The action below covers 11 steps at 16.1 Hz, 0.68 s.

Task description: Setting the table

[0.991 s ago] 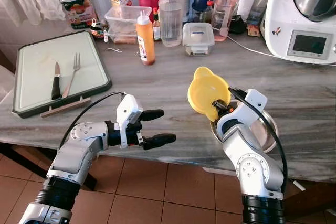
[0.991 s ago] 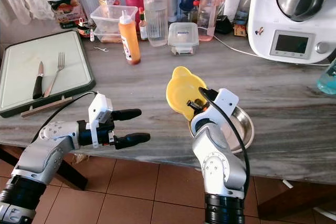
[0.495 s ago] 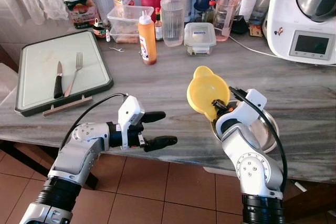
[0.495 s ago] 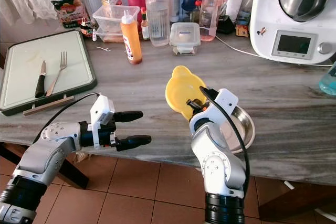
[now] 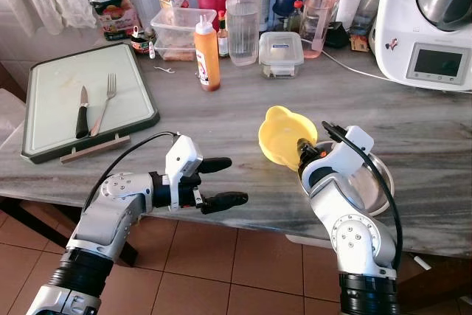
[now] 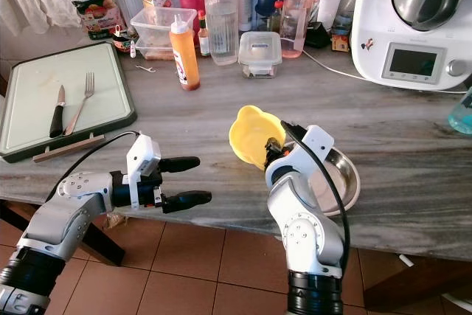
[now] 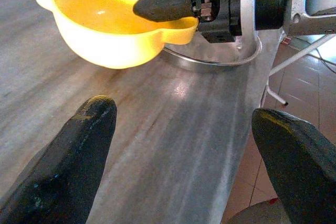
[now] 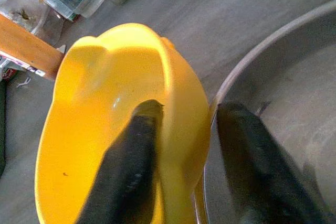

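Tipped a little differently since before, the yellow bowl (image 5: 284, 136) stays pinched by the right hand (image 5: 304, 151) beside the steel bowl (image 5: 376, 189).

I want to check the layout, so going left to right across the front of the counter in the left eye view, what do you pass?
Green-rimmed cutting board → black-handled knife → metal fork → open left gripper → yellow plastic bowl held by the right gripper → round steel dish.

Orange sauce bottle (image 5: 206, 53), water bottle (image 5: 243, 12), food processor (image 5: 426, 23) at counter back
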### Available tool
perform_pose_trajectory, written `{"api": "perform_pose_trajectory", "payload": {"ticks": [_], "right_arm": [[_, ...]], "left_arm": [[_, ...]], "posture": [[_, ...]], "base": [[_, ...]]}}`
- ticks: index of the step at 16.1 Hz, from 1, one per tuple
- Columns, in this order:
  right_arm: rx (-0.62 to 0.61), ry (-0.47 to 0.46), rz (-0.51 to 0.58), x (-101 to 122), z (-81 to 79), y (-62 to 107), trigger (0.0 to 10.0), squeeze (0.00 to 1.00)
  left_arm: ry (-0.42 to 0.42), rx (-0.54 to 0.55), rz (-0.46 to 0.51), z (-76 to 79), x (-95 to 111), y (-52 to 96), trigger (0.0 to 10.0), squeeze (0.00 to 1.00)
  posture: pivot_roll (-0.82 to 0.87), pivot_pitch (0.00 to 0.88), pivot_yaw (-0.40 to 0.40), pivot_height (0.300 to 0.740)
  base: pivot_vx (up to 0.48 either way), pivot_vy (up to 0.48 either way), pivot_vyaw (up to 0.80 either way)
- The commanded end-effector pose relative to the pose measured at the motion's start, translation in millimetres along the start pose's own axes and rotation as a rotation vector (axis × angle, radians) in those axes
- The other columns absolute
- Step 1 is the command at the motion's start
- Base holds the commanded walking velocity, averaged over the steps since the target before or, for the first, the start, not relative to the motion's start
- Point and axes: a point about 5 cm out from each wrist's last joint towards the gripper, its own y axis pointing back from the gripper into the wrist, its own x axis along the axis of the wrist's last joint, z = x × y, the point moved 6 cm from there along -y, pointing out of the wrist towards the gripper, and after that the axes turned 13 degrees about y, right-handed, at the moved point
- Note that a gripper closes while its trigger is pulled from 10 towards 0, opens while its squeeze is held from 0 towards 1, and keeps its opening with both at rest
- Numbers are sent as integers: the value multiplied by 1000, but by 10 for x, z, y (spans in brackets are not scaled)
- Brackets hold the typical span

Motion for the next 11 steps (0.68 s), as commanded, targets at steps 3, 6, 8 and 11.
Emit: {"api": "perform_pose_trajectory", "payload": {"ticks": [3,6,8,11], "right_arm": [[21,-92,-17,-30,-175,-1,10000,698],[21,-81,7,26,-160,-7,10000,714],[22,-81,18,56,-159,-13,10000,722],[20,-77,25,78,-150,-26,10000,714]], "left_arm": [[-12,4,-32,-16,-53,41,10000,0],[-14,6,-35,-28,-63,38,10000,0],[-15,8,-34,-33,-62,32,10000,0],[-18,10,-32,-42,-57,31,10000,0]], "posture": [[87,102,52,740],[88,99,53,740],[88,98,54,740],[91,97,55,740]], "base": [[0,0,0],[0,0,0],[0,0,0],[0,0,0]]}}
